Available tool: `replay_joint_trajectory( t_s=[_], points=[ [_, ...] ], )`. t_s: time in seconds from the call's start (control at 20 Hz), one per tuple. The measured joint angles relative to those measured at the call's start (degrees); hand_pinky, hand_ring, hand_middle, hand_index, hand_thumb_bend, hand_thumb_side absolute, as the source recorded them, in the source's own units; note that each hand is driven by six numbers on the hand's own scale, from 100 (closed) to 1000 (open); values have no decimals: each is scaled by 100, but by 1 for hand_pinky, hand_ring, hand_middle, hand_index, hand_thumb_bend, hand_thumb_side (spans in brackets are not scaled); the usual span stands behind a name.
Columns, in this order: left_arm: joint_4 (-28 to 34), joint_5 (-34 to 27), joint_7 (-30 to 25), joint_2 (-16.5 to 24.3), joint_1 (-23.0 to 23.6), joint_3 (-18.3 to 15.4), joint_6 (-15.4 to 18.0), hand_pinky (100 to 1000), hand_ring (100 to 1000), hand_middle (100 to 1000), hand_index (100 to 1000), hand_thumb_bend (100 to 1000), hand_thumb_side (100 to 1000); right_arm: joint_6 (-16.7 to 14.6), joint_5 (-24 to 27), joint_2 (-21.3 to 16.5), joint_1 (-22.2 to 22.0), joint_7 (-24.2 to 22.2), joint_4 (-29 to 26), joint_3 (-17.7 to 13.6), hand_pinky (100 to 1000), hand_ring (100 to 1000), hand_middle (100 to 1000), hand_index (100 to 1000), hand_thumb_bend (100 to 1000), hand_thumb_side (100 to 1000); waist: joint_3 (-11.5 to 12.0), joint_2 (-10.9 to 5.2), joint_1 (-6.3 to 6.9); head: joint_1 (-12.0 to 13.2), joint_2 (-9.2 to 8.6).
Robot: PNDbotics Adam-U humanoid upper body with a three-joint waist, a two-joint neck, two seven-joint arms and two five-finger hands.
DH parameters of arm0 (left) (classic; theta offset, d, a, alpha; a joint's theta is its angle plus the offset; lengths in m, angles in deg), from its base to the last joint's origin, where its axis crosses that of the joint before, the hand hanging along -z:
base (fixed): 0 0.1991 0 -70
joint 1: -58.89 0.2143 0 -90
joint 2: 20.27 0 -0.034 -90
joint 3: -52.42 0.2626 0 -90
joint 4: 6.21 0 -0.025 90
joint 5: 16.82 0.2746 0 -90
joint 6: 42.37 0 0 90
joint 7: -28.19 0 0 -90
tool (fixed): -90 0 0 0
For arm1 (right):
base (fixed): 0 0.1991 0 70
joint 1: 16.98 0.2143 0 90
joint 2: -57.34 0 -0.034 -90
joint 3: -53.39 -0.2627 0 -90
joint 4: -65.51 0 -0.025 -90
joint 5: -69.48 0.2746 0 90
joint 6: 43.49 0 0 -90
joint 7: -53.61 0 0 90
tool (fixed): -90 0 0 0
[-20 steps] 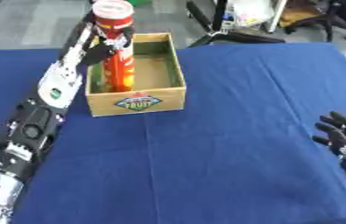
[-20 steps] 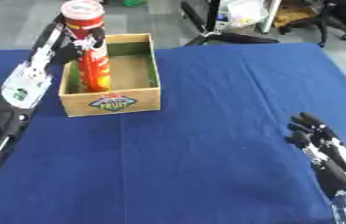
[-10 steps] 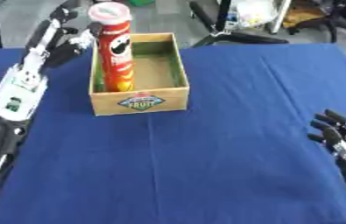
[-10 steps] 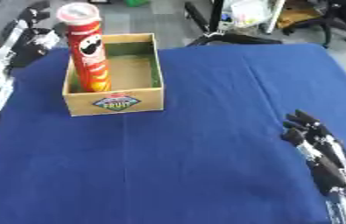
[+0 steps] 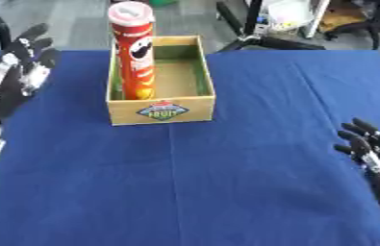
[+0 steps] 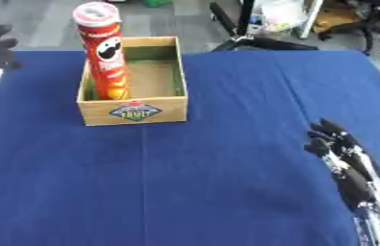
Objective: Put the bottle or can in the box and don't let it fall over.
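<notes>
One tall red can (image 5: 134,50) stands upright inside wooden box (image 5: 161,81), against box's left wall, near front-left corner; pale lid on top, nothing touching it. Box open-topped, label on front face, sits on blue table (image 5: 226,178). Left hand (image 5: 26,65) well left of can, apart from it, fingers straight and spread, grasping nothing. Right hand (image 6: 336,149) rests near lower right corner, far from box, fingers relaxed, pointing left, empty.
</notes>
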Motion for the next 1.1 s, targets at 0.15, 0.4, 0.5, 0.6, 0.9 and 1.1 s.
replay_joint_trajectory(
  t_s=[0.15, 0.4, 0.5, 0.6, 0.9, 1.1],
  points=[
    [291, -29, -106, -219, 467, -226, 46, 804, 1000, 1000, 998, 331, 798, 0, 0, 0, 0, 2, 0, -2, 808, 898, 849, 906, 548, 426, 27, 0, -2, -7, 1],
    [421, -170, 50, -743, 936, -481, 36, 788, 1000, 1000, 980, 299, 822, 7, 0, 0, -2, 11, -1, -32, 808, 898, 848, 906, 547, 426, 58, 0, -13, -8, 20],
    [418, -224, 159, -963, 1060, -519, 10, 786, 1000, 1000, 977, 293, 832, 9, 0, 0, -3, 14, -1, -32, 808, 898, 848, 906, 548, 425, 62, 0, -16, -7, 43],
    [406, -236, 246, -1154, 1131, -545, -37, 785, 1000, 1000, 975, 285, 842, 11, 0, 0, -5, 15, -1, -33, 808, 898, 849, 906, 548, 425, 95, -5, -21, -7, 51],
    [326, -224, 363, -1421, 1180, -587, -142, 784, 1000, 1000, 966, 271, 858, 11, 0, 0, -50, 33, -1, -34, 807, 898, 848, 906, 547, 424, 126, -38, -28, 21, 110],
    [296, -218, 355, -1471, 1177, -587, -169, 783, 1000, 1000, 963, 261, 867, 11, 0, 0, -51, 34, -1, -34, 807, 898, 848, 905, 547, 424, 130, -50, -33, 49, 148]
  ],
)
